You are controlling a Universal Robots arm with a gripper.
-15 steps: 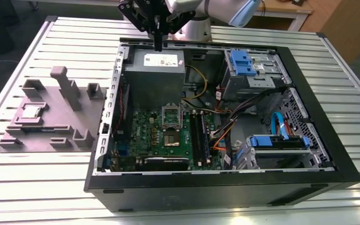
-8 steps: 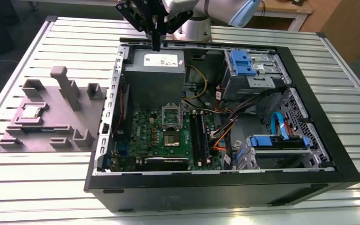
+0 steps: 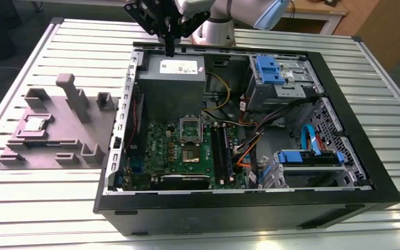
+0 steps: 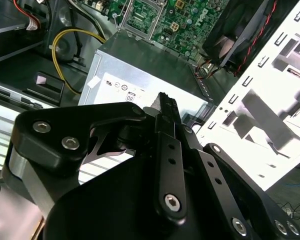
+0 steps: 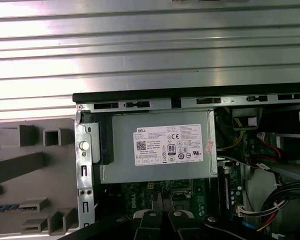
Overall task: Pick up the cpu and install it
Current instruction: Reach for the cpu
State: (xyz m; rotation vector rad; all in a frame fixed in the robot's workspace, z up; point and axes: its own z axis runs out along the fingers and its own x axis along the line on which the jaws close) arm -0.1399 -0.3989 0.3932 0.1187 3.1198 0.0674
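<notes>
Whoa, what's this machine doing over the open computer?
A robot arm's tool hangs over the grey box inside an open computer case, shut and empty. The small silver chip it should install lies on a grey holder beside the case, untouched.

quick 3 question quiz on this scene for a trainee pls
1. True or false: the gripper is holding the cpu.
2. The gripper is nearest to: A) the cpu B) the grey power supply box C) the grey fixture.
3. What does the cpu rest on?
Key: 1 false; 2 B; 3 the grey fixture, at the exterior view's left of the computer case.
</notes>
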